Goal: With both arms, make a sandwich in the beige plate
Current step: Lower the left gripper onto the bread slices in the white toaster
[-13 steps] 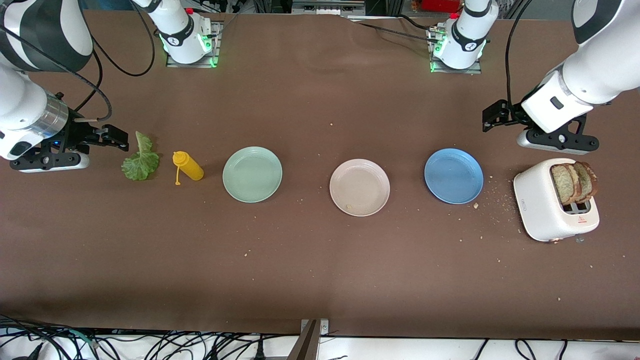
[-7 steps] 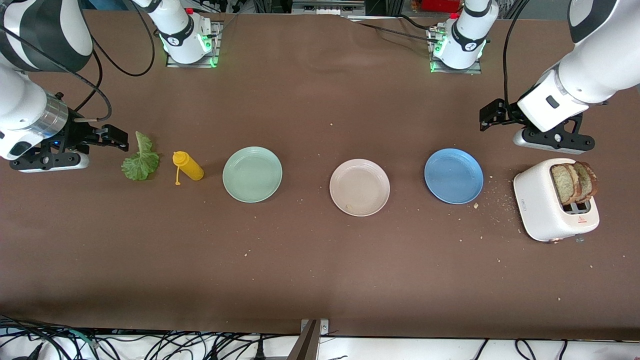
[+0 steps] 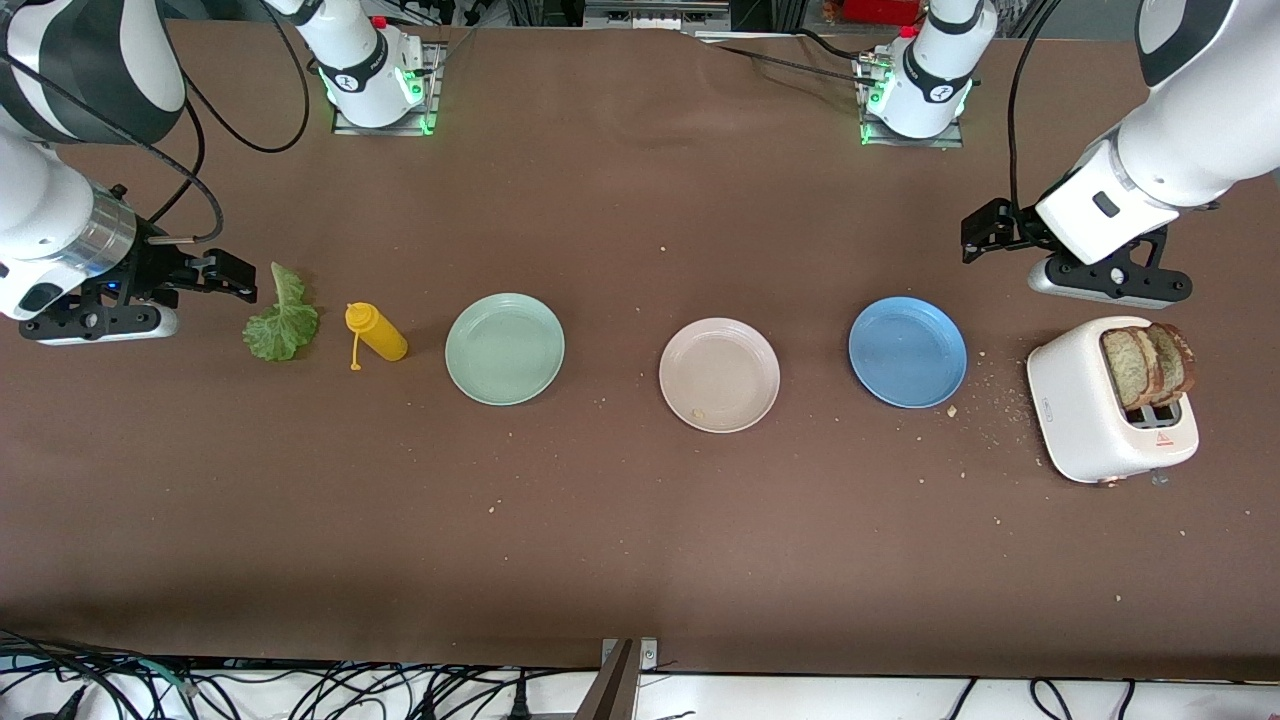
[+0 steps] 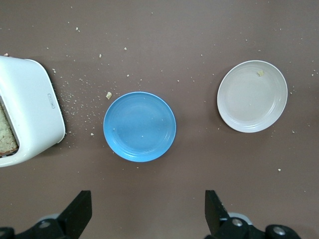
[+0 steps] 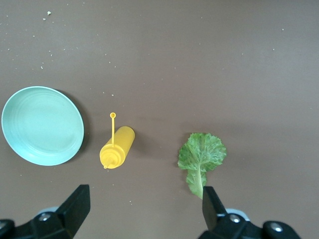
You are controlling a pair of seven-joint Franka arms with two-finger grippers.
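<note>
The beige plate [image 3: 719, 375] sits mid-table between the other two plates, bare but for a crumb; it also shows in the left wrist view [image 4: 252, 96]. Two bread slices [image 3: 1150, 365] stand in the white toaster [image 3: 1085, 405] at the left arm's end. The lettuce leaf [image 3: 283, 320] lies flat at the right arm's end and shows in the right wrist view [image 5: 201, 155]. My left gripper [image 3: 985, 232] is open and empty over bare table by the blue plate and toaster [image 4: 148, 215]. My right gripper [image 3: 235, 278] is open and empty just beside the lettuce [image 5: 143, 209].
A mint-green plate [image 3: 504, 349] and a blue plate [image 3: 907, 352] flank the beige one. A yellow squeeze bottle [image 3: 376, 332] lies on its side between the lettuce and the mint plate. Crumbs are scattered between the toaster and the blue plate.
My left arm and gripper have stayed in place. The right arm has not moved, and nothing on the table has moved.
</note>
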